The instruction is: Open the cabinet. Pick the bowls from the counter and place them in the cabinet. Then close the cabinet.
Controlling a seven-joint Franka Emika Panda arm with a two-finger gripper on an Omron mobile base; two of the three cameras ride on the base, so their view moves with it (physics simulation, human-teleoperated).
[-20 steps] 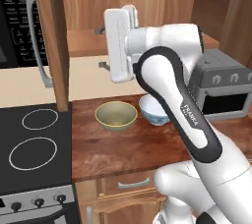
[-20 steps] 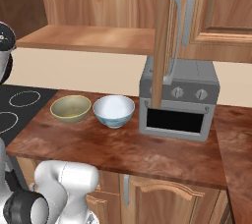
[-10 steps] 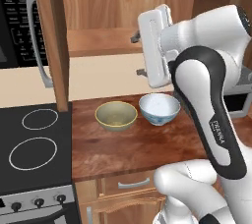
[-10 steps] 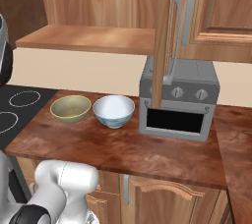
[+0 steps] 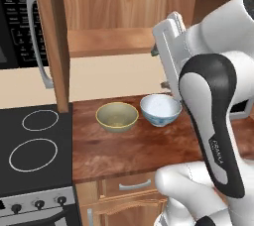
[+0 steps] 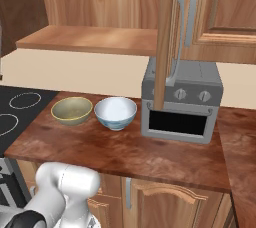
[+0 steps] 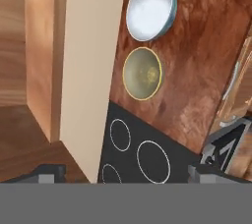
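Hand view is showing the cabinet [image 6: 165,37] open, both bowls [image 7: 141,73] waiting on the desk [image 7: 197,46], gripper [image 7: 125,171] spread wide and empty.

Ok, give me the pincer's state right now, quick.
Pincer: open, holding nothing, high above the bowls on the counter.
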